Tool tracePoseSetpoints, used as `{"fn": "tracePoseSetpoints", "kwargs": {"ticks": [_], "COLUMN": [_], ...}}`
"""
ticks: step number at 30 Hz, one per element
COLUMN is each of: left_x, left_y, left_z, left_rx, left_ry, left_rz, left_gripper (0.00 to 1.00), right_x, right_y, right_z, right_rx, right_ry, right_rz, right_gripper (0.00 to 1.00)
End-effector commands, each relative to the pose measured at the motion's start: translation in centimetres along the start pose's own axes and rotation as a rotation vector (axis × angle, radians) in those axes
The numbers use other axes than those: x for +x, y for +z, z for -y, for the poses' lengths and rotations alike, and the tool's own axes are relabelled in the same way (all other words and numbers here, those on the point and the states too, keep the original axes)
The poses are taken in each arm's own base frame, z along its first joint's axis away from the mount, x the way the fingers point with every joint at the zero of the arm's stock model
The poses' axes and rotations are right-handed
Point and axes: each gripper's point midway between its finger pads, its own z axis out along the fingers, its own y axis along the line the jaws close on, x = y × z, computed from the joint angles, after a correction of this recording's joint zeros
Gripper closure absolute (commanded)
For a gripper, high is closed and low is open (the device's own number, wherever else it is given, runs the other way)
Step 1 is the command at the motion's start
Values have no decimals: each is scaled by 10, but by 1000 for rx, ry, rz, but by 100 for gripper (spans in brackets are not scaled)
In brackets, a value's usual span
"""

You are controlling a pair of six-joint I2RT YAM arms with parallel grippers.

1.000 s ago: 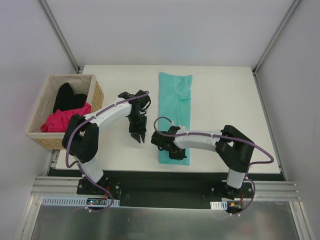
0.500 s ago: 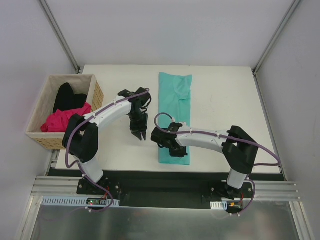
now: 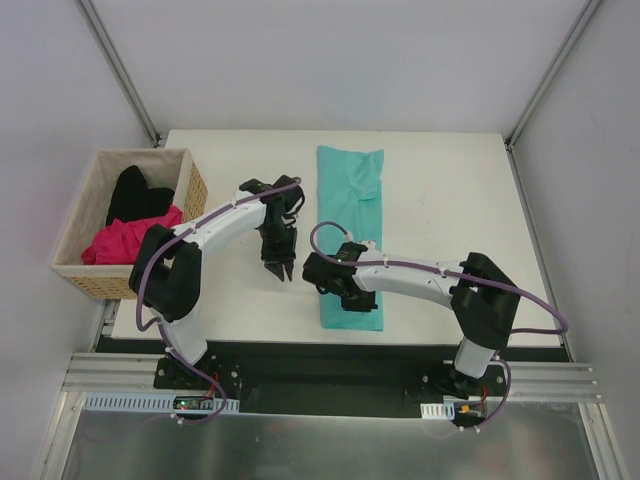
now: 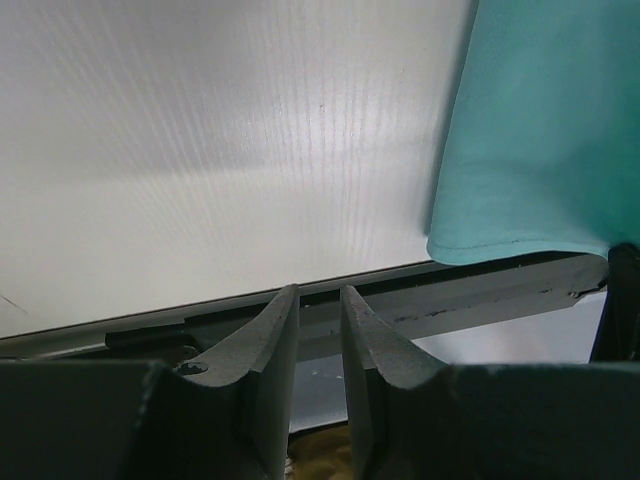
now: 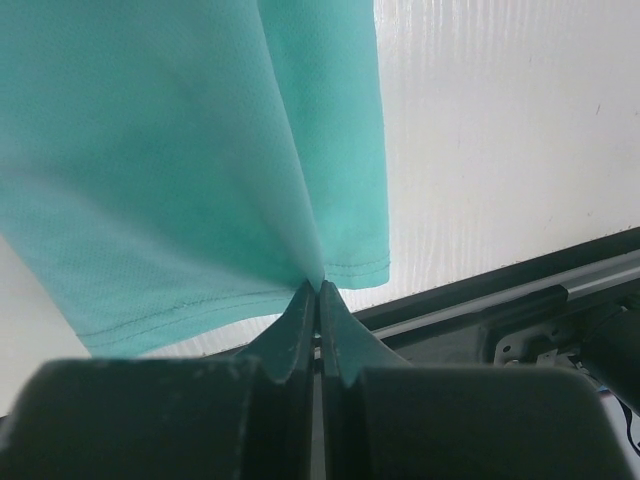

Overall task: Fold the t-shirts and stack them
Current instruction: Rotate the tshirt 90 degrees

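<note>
A teal t-shirt [image 3: 350,200] lies on the white table [image 3: 440,200] as a long narrow strip running from far to near. My right gripper [image 3: 341,297] is shut on its near hem [image 5: 330,265], and the cloth [image 5: 150,150] rises in a pinched ridge from the fingertips [image 5: 319,287]. My left gripper [image 3: 277,268] hangs just left of the strip, open, with nothing between its fingers [image 4: 320,295]. The teal near corner [image 4: 540,130] shows at the right of the left wrist view. A magenta t-shirt [image 3: 125,240] and a black t-shirt [image 3: 135,195] lie crumpled in the basket.
A woven wicker basket [image 3: 70,225] stands off the table's left edge. The black frame rail [image 5: 500,300] runs along the near table edge, just ahead of both grippers. White walls enclose the table on three sides.
My right gripper has risen slightly with the teal hem still pinched. The left gripper has barely moved.
</note>
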Motion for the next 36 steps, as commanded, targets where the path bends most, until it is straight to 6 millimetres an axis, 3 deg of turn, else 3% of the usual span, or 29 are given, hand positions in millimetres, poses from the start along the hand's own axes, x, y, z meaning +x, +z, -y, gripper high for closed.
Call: {"fn": "tracePoseSetpoints", "kwargs": {"ticks": [1,9,23,36], "left_x": [-2,6,58,57], "left_y": [-4,3,41,60], "left_z": [10,23,64,77], "left_rx": [24,55,58,55], "left_ry": [25,22,102,131], "left_rz": [-8,-28,-163,-208], "left_gripper": [77,77,77,78], "right_x": [-10,-8,-4,0], "right_y": [-17,-15,-11,-11], "right_z": [4,6,8,10], "right_rx": [-13,-10,-18,-29], "right_ry": [24,24,31,30], "right_rz": [33,31,24,28], "right_gripper": [99,99,99,99]}}
